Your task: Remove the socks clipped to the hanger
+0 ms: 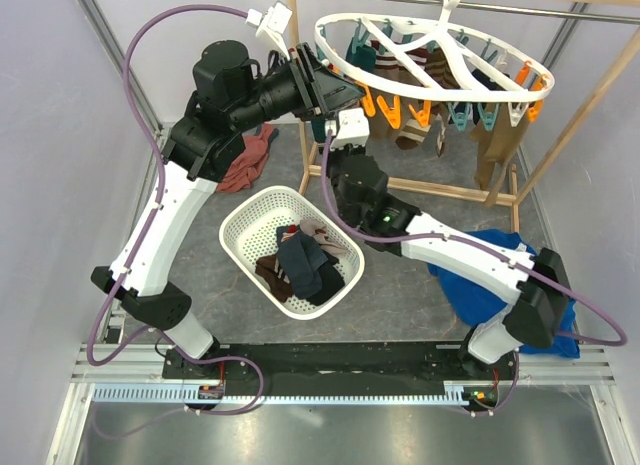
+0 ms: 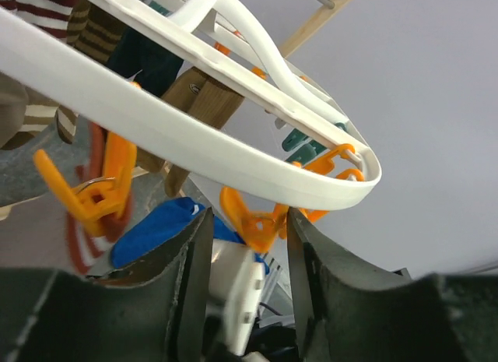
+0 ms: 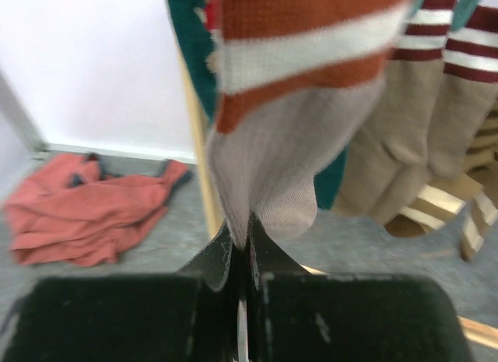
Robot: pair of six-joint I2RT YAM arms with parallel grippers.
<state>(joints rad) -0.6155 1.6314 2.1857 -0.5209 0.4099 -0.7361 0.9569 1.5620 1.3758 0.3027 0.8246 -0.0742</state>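
Observation:
The white oval hanger point(image 1: 430, 47) hangs from the wooden rail, with orange and teal clips and several socks point(image 1: 410, 130) under it. My left gripper point(image 1: 338, 88) is at the hanger's left rim. In the left wrist view it point(image 2: 249, 245) stands open just under the ring point(image 2: 194, 136), with an orange clip point(image 2: 261, 222) between its fingertips. My right gripper point(image 1: 347, 125) is right below it. In the right wrist view it point(image 3: 243, 241) is shut on the toe of a hanging grey sock point(image 3: 268, 163) with a rust and white striped cuff.
A white perforated basket point(image 1: 240, 230) on the table holds several dark socks point(image 1: 305, 265). A rust-red garment point(image 1: 245, 160) lies at the back left, a big blue cloth point(image 1: 490, 280) at the right. The wooden frame point(image 1: 420, 188) stands behind. Beige striped socks point(image 3: 420, 144) hang beside the held one.

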